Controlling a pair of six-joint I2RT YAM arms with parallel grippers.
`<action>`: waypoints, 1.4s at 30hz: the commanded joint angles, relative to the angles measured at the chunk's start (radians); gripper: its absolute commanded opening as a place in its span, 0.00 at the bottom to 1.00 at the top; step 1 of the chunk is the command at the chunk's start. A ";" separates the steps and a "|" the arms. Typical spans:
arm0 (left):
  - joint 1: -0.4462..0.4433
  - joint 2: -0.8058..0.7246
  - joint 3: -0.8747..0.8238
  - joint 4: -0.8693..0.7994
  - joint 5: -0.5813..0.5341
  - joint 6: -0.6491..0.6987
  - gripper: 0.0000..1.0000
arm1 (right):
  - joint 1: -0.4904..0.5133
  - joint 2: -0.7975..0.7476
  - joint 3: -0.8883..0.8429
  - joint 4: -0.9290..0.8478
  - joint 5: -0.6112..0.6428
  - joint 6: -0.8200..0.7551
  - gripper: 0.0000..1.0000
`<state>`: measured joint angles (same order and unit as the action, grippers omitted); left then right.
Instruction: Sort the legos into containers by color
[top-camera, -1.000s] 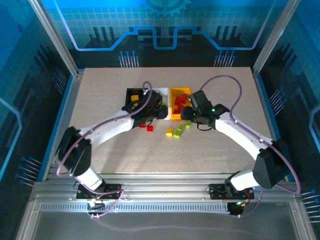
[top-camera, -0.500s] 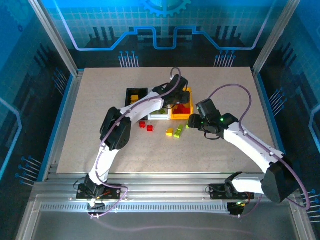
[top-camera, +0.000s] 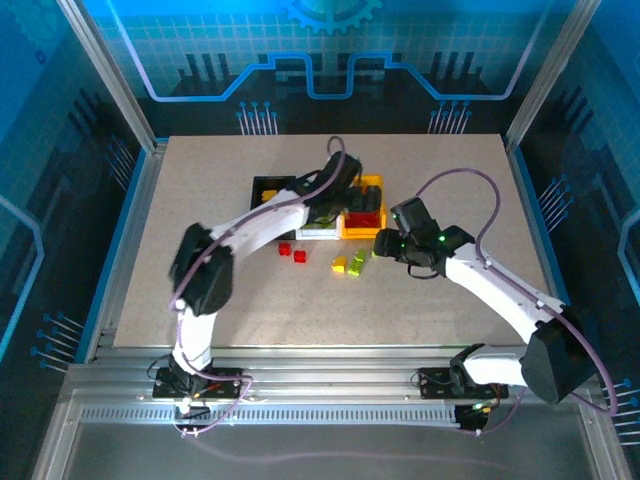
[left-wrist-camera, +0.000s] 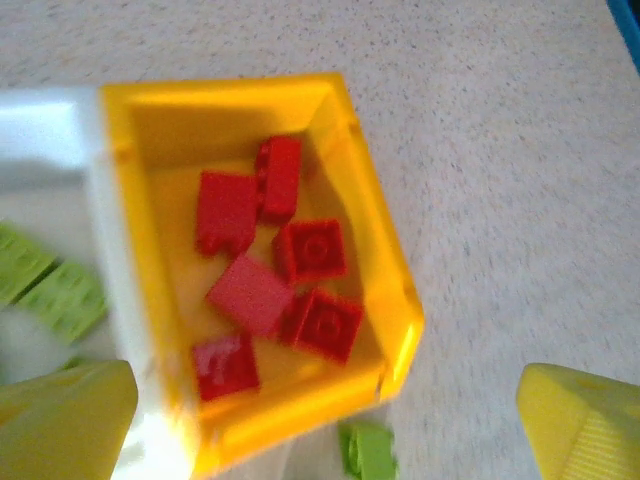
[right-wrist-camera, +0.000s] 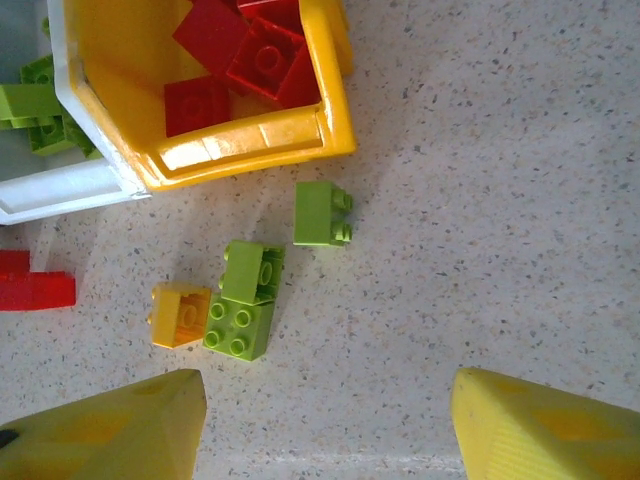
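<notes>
My left gripper hangs open and empty over the near end of the yellow-orange bin, which holds several red legos. Beside it, the white bin holds lime green legos. In the top view the left gripper hovers over the bins, and the black bin holds orange-yellow legos. My right gripper is open above bare table, just short of three loose green legos, an orange-yellow lego and red legos.
The three bins stand in a row at the table's middle back, black, white, yellow-orange from left to right. Loose legos lie just in front of them. The right gripper sits close to the yellow-orange bin's front right corner.
The left arm swung right from the black and white bins to over the yellow-orange bin. The right gripper drew back from that bin toward the loose green legos.
</notes>
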<state>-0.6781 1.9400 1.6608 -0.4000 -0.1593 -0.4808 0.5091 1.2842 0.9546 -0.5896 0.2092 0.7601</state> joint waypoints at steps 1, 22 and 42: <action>-0.008 -0.221 -0.224 0.131 -0.002 -0.053 0.99 | 0.002 0.056 0.005 0.034 -0.025 0.003 0.67; -0.005 -0.868 -1.047 0.151 -0.074 -0.234 0.99 | -0.032 0.562 0.254 0.093 0.041 0.017 0.59; -0.003 -0.889 -1.087 0.139 -0.132 -0.243 0.99 | -0.052 0.505 0.154 0.107 0.072 -0.024 0.27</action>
<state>-0.6800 1.0576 0.5915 -0.2630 -0.2668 -0.7090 0.4683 1.8462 1.1328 -0.4767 0.2543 0.7509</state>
